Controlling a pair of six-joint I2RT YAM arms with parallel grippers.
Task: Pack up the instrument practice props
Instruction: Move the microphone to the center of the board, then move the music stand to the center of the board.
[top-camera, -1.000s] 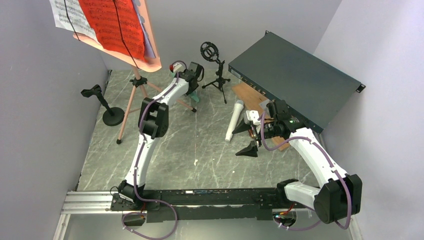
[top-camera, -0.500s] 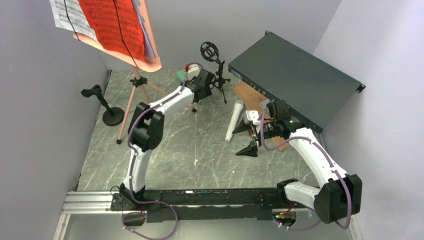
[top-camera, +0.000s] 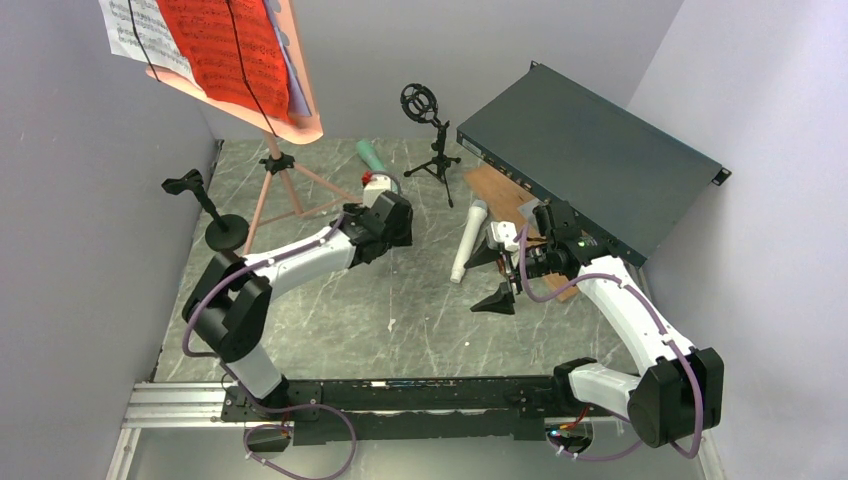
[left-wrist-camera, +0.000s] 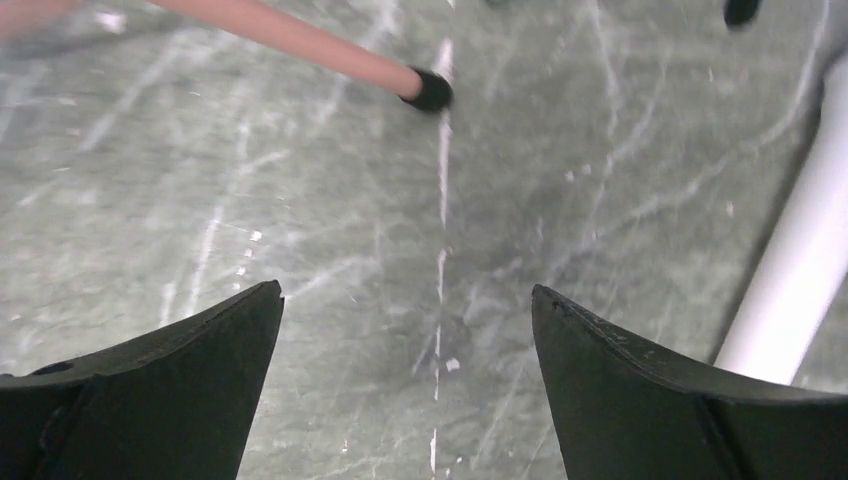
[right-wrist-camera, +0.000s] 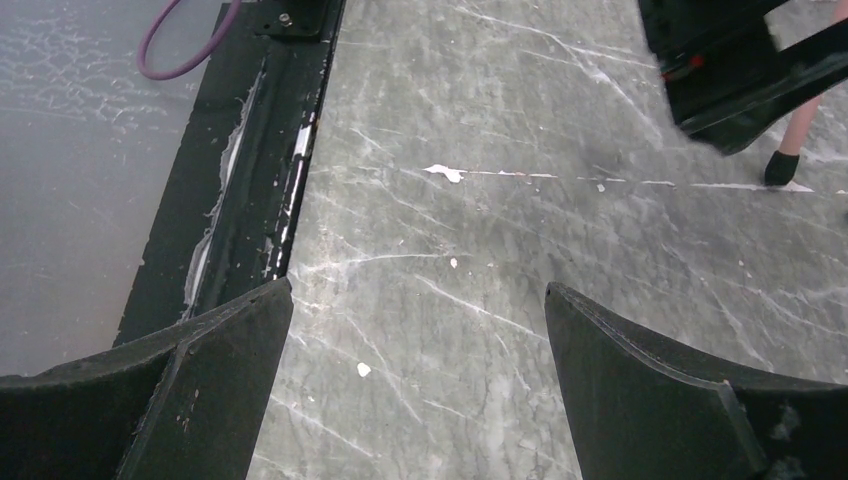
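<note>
Left jaws and right jaws gape wide, empty, above the counter (top-camera: 420, 305); green microphone (top-camera: 370, 155) lies near the pink tripod (top-camera: 262, 200).

A lab-like robot test booth: plain grey walls (top-camera: 60, 300) close in a marble-patterned table (top-camera: 400, 290) on three sides. A white left arm (top-camera: 300, 258) and right arm (top-camera: 640, 315) are bolted to a black rail (top-camera: 440, 392) along the frame's bottom edge.
</note>
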